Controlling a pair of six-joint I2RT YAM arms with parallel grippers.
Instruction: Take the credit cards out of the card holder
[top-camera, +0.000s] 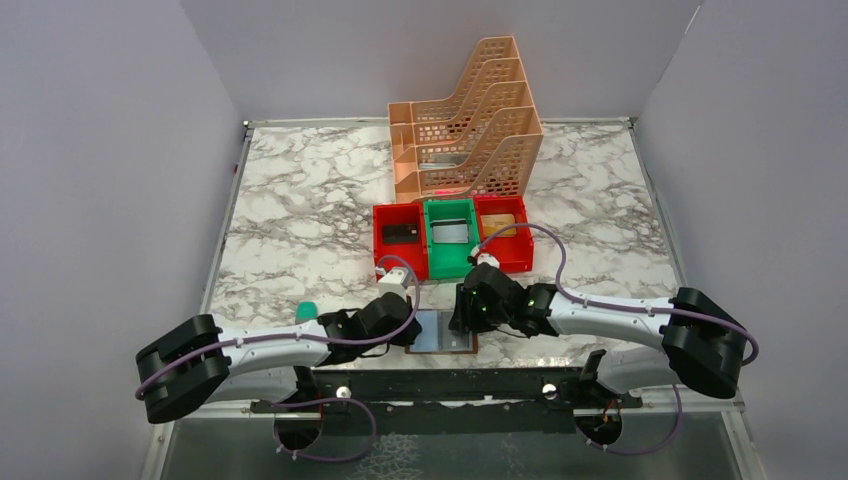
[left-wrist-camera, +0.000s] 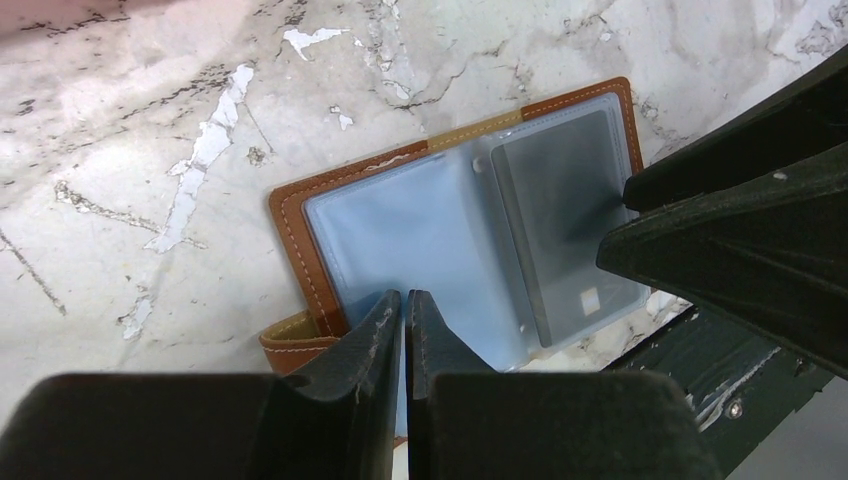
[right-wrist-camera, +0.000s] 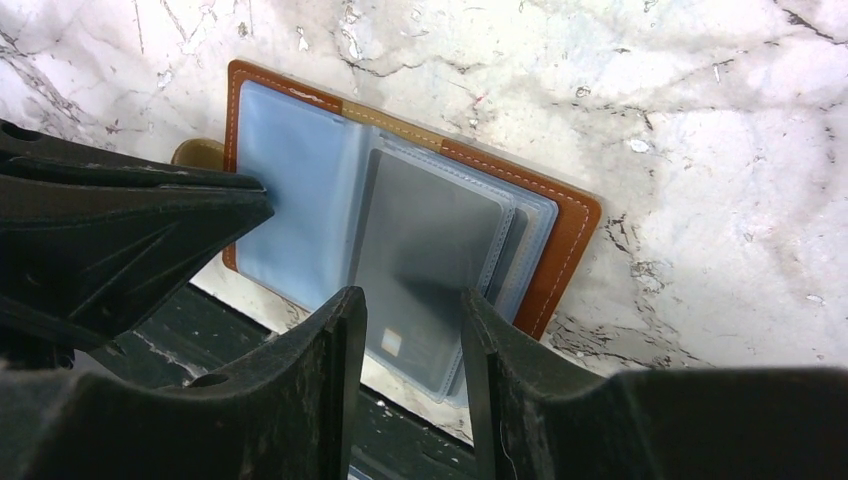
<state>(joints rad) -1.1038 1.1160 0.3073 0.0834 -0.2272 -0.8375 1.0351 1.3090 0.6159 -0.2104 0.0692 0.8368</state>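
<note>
Top external view: the card holder (top-camera: 441, 333) lies open at the table's (top-camera: 300, 220) near edge, between both grippers. It is brown stitched leather with grey-blue clear pockets, and a grey credit card (right-wrist-camera: 430, 260) sits in the right one. Its long axis runs left-right, with the snap tab (left-wrist-camera: 290, 345) pointing left. The right gripper (right-wrist-camera: 410, 297) gapes, released, above the card. The left gripper (left-wrist-camera: 404, 300) shows only a slit; whether it grips I cannot tell.

My left tool (left-wrist-camera: 404, 296) hides the near edge of the card holder (left-wrist-camera: 400, 220) and half its snap tab (left-wrist-camera: 288, 343). On the right wrist view, the right tool (right-wrist-camera: 410, 295) covers the near left corner of the grey credit card (right-wrist-camera: 430, 250). From above, I can make out a dark flat thing in the left red bin and a tan one in the right.
</note>
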